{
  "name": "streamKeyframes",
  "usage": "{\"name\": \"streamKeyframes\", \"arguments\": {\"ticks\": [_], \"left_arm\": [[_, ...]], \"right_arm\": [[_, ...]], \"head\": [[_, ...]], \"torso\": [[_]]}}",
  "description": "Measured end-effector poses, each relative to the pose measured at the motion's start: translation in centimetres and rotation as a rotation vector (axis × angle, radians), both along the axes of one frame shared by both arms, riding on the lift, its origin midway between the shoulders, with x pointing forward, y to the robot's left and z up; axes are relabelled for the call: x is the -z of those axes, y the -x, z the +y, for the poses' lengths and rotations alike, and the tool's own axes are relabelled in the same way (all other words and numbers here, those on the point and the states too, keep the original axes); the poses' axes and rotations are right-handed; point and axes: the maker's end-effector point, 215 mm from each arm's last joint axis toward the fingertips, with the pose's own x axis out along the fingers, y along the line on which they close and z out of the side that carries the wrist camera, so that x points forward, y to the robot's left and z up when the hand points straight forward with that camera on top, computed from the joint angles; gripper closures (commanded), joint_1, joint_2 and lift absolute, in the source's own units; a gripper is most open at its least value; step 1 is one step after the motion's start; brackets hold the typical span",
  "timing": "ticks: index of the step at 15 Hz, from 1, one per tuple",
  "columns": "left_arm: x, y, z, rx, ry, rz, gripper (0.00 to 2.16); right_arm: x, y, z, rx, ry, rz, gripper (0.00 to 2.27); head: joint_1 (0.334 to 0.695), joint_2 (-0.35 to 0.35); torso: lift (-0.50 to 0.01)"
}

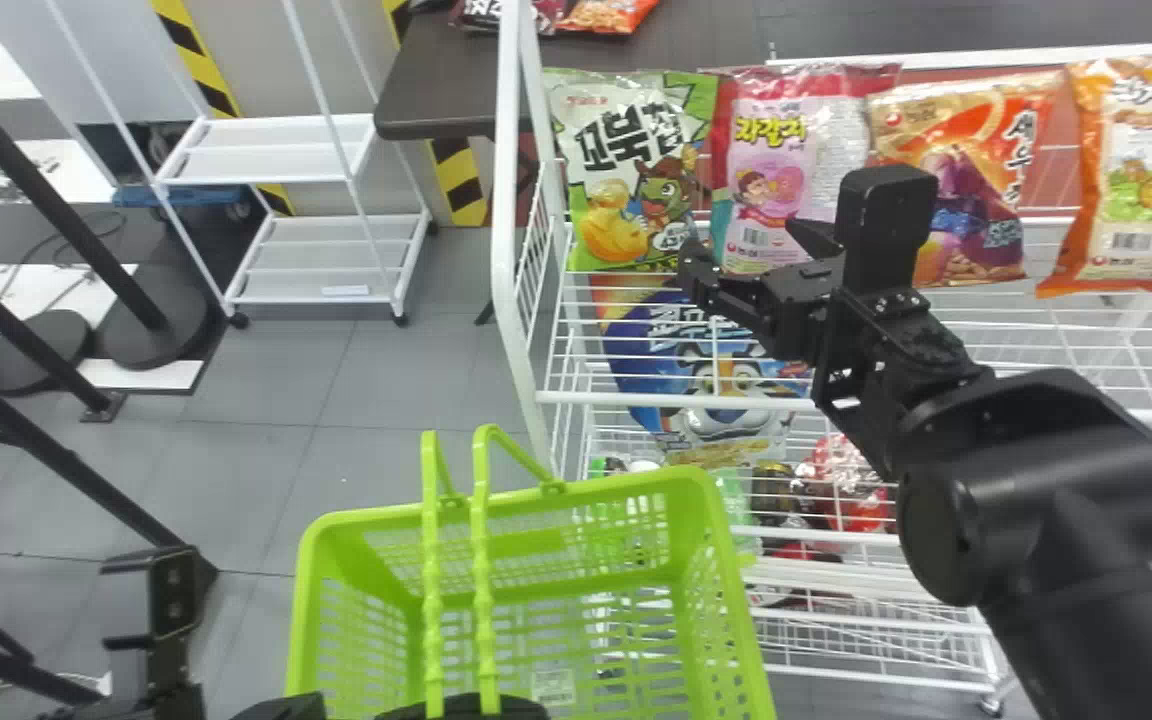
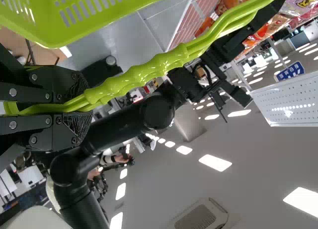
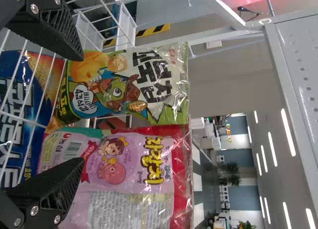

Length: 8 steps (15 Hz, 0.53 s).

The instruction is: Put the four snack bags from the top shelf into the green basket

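In the head view my right gripper is in front of the top shelf, near the lower ends of a green bag and a pink bag. A red-orange bag and an orange bag stand farther right. In the right wrist view my right gripper is open, its fingers spread before the green bag and pink bag. The green basket hangs at the bottom centre, my left gripper at its handles. In the left wrist view my left gripper is shut on the basket handles.
A blue cereal bag lies on a lower level behind the white shelf rail. The rack's white side post stands left of the green bag. A dark table and a white cart are behind at the left.
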Motion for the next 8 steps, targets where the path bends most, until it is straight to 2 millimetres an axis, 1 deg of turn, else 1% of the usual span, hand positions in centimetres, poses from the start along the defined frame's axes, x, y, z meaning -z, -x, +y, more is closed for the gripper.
{"name": "streamKeyframes", "arguments": {"ticks": [3,5,8], "left_arm": [[0.1,-0.4,-0.1,0.008,0.007,-0.002,2.15],[0.1,-0.6,-0.3,0.017,0.009,-0.004,2.15],[0.3,-0.8,-0.2,0.02,0.009,-0.001,2.15]], "right_arm": [[1.2,-2.0,2.2,-0.031,0.029,0.029,0.09],[1.3,-3.6,3.2,-0.047,0.014,0.034,0.09],[0.9,-5.4,3.5,-0.052,0.016,0.002,0.09]], "head": [[0.695,0.207],[0.695,0.215],[0.695,0.216]], "torso": [[0.0],[0.0],[0.0]]}}
